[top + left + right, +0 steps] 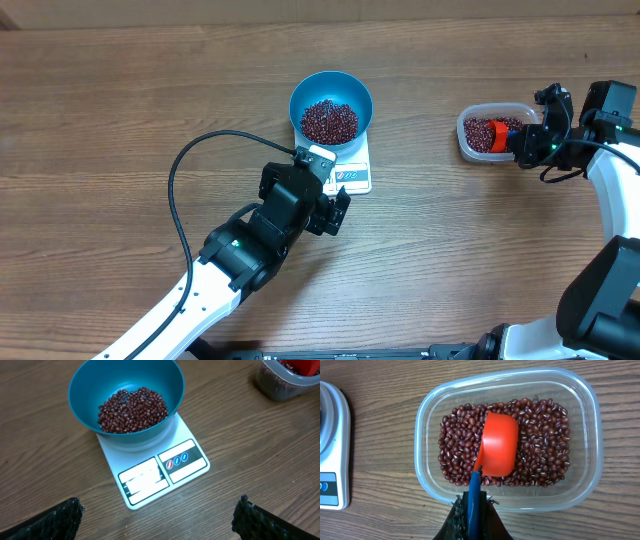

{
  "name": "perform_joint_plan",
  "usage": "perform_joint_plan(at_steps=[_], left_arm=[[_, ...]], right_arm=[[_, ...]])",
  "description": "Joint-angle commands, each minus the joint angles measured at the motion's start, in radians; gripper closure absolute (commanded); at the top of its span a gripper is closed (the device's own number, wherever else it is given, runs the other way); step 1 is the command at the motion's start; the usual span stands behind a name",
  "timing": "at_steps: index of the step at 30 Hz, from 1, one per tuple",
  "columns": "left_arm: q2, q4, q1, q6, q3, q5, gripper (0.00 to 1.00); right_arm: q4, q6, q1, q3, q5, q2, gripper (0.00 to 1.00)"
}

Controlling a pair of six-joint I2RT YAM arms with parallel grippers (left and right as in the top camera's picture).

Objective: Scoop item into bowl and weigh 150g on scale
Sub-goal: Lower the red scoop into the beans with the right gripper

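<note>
The blue bowl (pixel 331 103) (pixel 85 390) stands on the white scale (pixel 352 178) (pixel 187 467) and holds a pile of red-brown beans (pixel 329 121) (pixel 132 410). The scale's display is washed out and unreadable. My left gripper (pixel 337 208) (pixel 159 502) hovers just in front of the scale, open wide and empty. My right gripper (pixel 522 140) (pixel 475 502) is shut on the blue handle of an orange-red scoop (pixel 499 450), whose cup rests on more beans (pixel 542 462) inside a clear tub (pixel 470 148) (pixel 427 487) at the right.
A black cable (pixel 185 170) loops over the table left of the left arm. The scale's edge (pixel 332 460) shows at the left of the right wrist view. The clear tub (pixel 280 387) sits at the top right of the left wrist view.
</note>
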Motion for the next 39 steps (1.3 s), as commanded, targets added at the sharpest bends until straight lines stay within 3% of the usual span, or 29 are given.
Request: perform_joint_plan(at_steps=[1,11,19,39], left_arm=[[-0.042,0.005,0.004,0.016,0.006,0.008,0.00],[-0.095,0.000,0.004,0.028,0.006,0.008,0.00],[-0.104,-0.011,0.004,0.027,0.006,0.008,0.00],[-0.132,-0.011,0.004,0.027,0.006,0.005,0.00]], right_arm=[[-0.002,-0.006,0.001,0.019,-0.021,0.016,0.96],[-0.006,-0.006,0.001,0.019,-0.022,0.016,0.96],[-0.010,-0.006,0.001,0.019,-0.154,0.021,0.96],[-0.017,0.058,-0.023,0.019,-0.264,0.100,0.96]])
